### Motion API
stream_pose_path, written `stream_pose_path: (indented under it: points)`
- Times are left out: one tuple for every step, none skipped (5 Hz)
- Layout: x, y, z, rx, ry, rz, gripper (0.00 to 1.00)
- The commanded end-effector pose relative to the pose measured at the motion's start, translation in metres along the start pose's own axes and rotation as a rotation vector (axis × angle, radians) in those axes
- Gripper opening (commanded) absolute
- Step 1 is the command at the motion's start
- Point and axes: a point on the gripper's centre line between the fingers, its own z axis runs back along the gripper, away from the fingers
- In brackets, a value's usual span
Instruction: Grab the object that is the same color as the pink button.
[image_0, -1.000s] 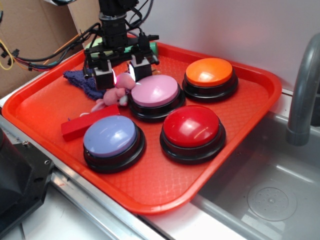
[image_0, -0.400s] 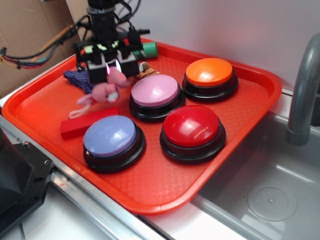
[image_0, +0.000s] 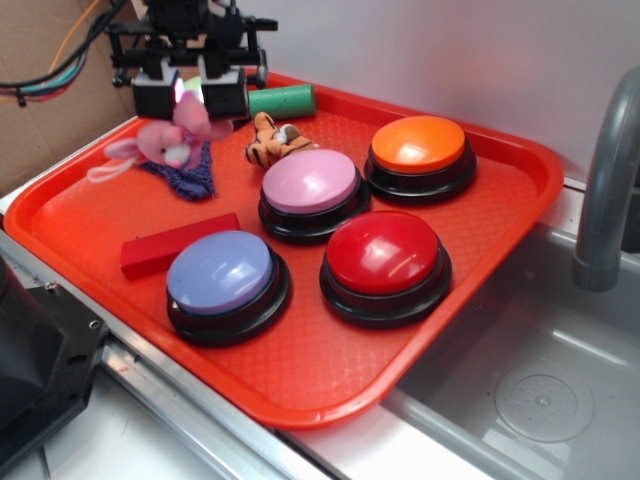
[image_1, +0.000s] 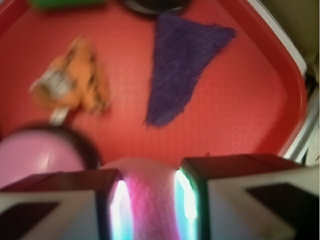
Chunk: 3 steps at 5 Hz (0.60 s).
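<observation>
Plush toy (image_0: 165, 142) hangs pinched in tool (image_0: 190, 97), above tray (image_0: 480, 330).

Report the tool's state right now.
Tool: shut on the pink toy, held clear above the tray.

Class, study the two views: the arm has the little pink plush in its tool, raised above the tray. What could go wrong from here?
1. The tool pinches only the top of the pink plush; its body and limbs dangle, so it might slip out.
2. The plush hangs just above the purple cloth, and a low sideways move could snag it.
3. The wrist view is blurred, so the grip is hard to judge.
</observation>
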Motion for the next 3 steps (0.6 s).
stream_pose_path:
  points:
    - [-0.022, 0.012, 0.031, -0.034, -0.133, -0.483, 0.0]
    - [-0.033, 0.013, 0.031, -0.072, -0.167, -0.591, 0.0]
    - [-0.034, 0.019, 0.028, -0.081, -0.149, -0.54, 0.0]
